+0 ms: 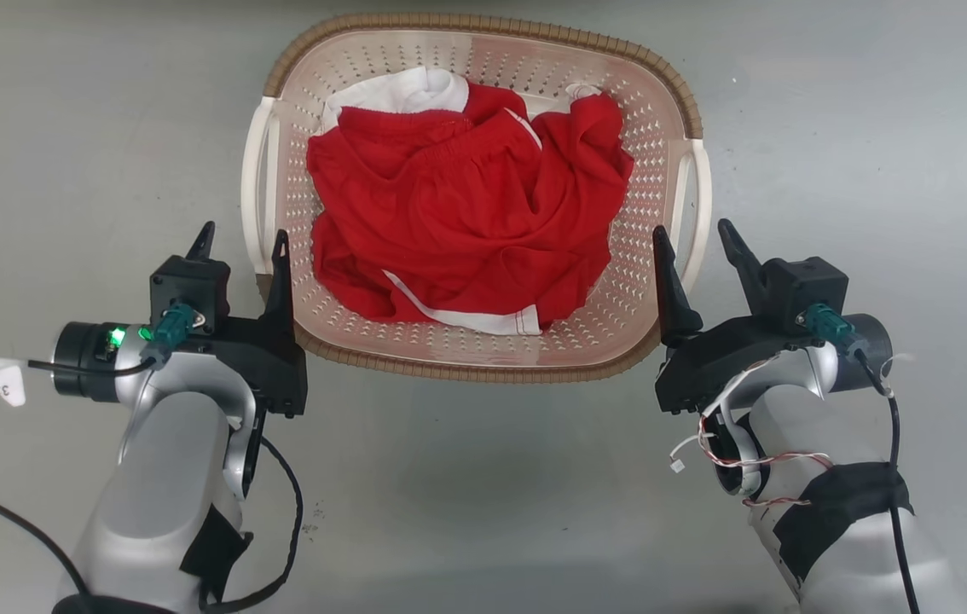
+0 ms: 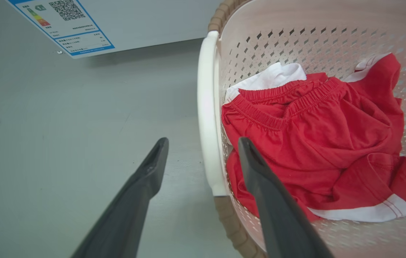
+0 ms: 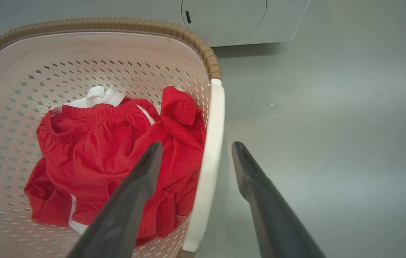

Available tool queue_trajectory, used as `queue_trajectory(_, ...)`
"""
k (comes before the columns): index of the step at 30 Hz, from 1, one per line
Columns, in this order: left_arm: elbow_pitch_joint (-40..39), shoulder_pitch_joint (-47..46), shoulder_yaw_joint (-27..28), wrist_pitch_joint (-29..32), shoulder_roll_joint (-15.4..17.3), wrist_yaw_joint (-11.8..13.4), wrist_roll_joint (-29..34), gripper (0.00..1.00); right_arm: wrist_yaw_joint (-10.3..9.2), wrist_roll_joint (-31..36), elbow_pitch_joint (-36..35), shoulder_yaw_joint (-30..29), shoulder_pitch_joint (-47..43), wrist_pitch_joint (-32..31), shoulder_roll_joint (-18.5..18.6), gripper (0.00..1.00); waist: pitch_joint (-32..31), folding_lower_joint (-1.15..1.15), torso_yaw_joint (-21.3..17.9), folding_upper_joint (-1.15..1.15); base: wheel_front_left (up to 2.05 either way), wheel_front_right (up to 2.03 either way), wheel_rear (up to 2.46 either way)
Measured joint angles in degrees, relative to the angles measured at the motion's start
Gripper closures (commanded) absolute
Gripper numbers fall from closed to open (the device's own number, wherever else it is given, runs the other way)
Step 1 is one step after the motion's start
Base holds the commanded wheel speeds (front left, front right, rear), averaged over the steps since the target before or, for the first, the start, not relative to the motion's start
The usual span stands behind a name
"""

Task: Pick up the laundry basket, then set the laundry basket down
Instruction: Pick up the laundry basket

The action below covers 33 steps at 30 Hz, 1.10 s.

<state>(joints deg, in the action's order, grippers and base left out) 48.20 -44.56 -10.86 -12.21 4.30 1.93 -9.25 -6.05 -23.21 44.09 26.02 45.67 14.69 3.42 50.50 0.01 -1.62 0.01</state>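
The laundry basket [image 1: 483, 27], pale pink with a brown rim, sits on the grey floor and holds red and white clothes [image 1: 466, 213]. My left gripper [image 1: 243, 240] is open at the basket's left side. In the left wrist view its fingers [image 2: 153, 168] straddle the near end of the white left handle [image 2: 206, 107], one outside and one over the clothes [image 2: 314, 136]. My right gripper [image 1: 692, 228] is open too, its fingers [image 3: 249, 179] on either side of the white right handle [image 3: 212, 143]. Neither gripper is clamped on a handle.
A white washer stands just beyond the basket: its panel with an energy label [image 2: 63, 21] in the left wrist view, its round door [image 3: 224, 18] in the right wrist view. Bare grey floor [image 1: 66, 128] lies on both sides of the basket and in front of it.
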Motion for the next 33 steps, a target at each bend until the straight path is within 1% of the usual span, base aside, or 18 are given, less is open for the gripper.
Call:
queue_trajectory(8,3.31,-4.27,0.29,-0.07,0.11,-0.93,-0.25,0.0,-0.12,-2.54,0.85,2.23,1.53,0.0,0.07,0.0,1.76,0.0,-0.32,0.0,0.0,0.0,0.0)
queue_trajectory(9,3.65,-4.6,0.24,-0.07,0.08,-0.93,-0.25,0.0,-0.46,-2.76,1.0,2.43,1.66,0.0,0.07,0.0,1.97,0.0,-0.34,0.0,0.0,0.0,0.0)
queue_trajectory(13,5.55,-5.33,-0.13,-0.29,-0.2,-1.05,-0.25,0.0,-0.57,-3.69,1.66,3.46,1.87,0.0,0.1,0.0,2.44,0.0,-0.3,0.0,0.0,0.0,0.0)
queue_trajectory(14,5.89,-5.58,-0.23,-0.33,-0.32,-1.43,-0.25,0.0,-0.57,-3.98,1.77,3.77,1.93,0.0,0.11,0.0,2.51,0.0,-0.26,0.0,0.0,0.0,0.0)
queue_trajectory(20,8.05,-6.9,-0.81,-0.52,-0.99,-1.51,-0.25,0.0,-0.6,-6.06,2.56,5.19,2.68,0.0,0.12,0.0,2.87,-0.01,0.11,-0.01,0.0,0.0,0.0)
queue_trajectory(24,9.31,-7.3,-1.14,-0.59,-1.14,-1.55,-0.25,0.0,-1.02,-7.24,3.01,5.88,3.7,0.0,0.12,0.0,3.02,-0.01,0.36,-0.01,0.0,0.0,0.0)
queue_trajectory(25,9.62,-7.54,-1.24,-0.71,-1.2,-1.92,-0.25,0.0,-1.03,-7.61,3.19,6.05,3.93,0.01,0.12,0.0,3.05,-0.01,0.42,-0.01,0.0,0.0,0.0)
queue_trajectory(33,11.76,-10.31,-2.14,-1.05,-1.65,-2.02,-0.24,0.0,-1.09,-10.58,5.65,8.08,5.87,0.0,0.15,0.0,3.34,-0.01,0.76,-0.01,0.0,0.0,0.0)
